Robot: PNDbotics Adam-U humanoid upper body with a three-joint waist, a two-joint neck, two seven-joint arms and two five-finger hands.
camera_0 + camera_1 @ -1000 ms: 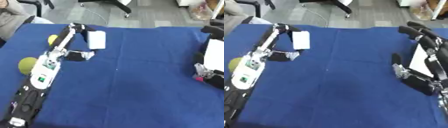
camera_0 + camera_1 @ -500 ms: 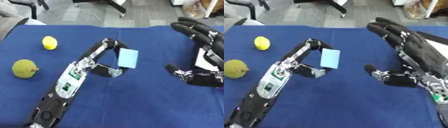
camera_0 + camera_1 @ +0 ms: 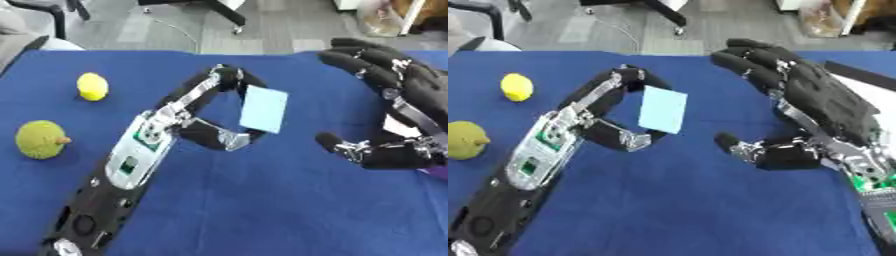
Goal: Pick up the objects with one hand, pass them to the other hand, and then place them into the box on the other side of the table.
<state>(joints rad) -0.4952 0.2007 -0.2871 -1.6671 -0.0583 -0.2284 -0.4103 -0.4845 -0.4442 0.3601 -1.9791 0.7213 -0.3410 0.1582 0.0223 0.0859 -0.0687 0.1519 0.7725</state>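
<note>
Now the left hand [image 3: 206, 132] pinches the card [image 3: 263, 110] mid-handover; the open right hand [image 3: 798, 115] must close on it.

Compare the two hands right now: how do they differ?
The left hand pinches the pale blue card between thumb and fingers; the right hand holds nothing. The left's fingers are curled; the right's are spread open toward the card. Both hover above the blue table.

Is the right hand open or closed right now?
Open. The right hand has its fingers spread and thumb apart, empty, beside the card pinched in the left hand.
</note>
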